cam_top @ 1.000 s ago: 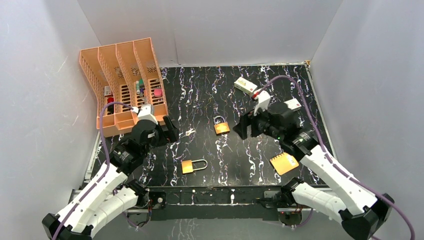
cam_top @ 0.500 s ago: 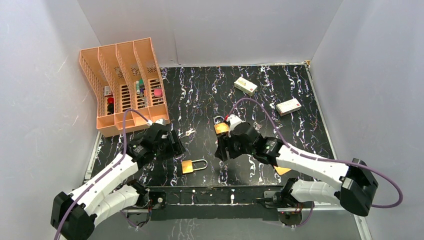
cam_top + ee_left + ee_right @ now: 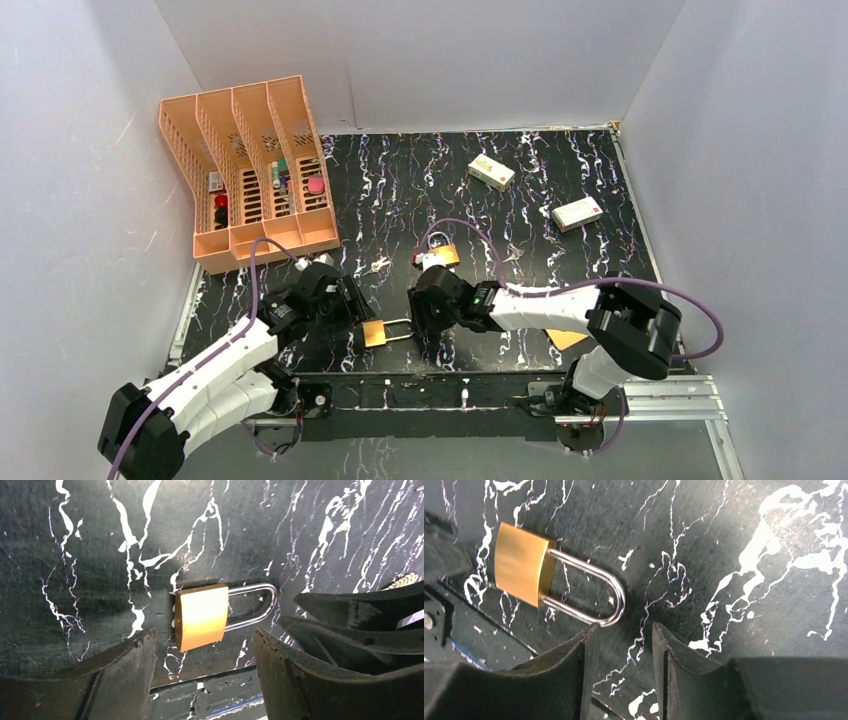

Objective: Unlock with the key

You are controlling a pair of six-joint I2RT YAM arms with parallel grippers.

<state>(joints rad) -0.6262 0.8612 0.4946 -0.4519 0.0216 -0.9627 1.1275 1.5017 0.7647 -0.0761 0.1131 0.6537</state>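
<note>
The small silver key (image 3: 378, 265) lies on the black marbled table, behind both grippers and untouched. A brass padlock (image 3: 376, 333) lies flat near the front edge, its steel shackle (image 3: 403, 326) pointing right. My left gripper (image 3: 352, 303) hangs low at its left, open. In the left wrist view the padlock's body (image 3: 200, 616) sits just beyond the gap between the fingers (image 3: 125, 670). My right gripper (image 3: 420, 318) is at the shackle end, open with a narrow empty gap (image 3: 625, 629). Its left fingertip (image 3: 589, 635) is right at the shackle's bend (image 3: 616, 605).
A second brass padlock (image 3: 446, 256) lies behind the right arm. An orange file rack (image 3: 250, 150) stands at the back left. Two white boxes (image 3: 491, 172) (image 3: 577, 213) lie at the back right, and a yellow card (image 3: 568, 339) lies under the right arm.
Both arms have swung down and inward to the front padlock, the left from beside the rack, the right from mid-table. Both pairs of jaws have narrowed.
</note>
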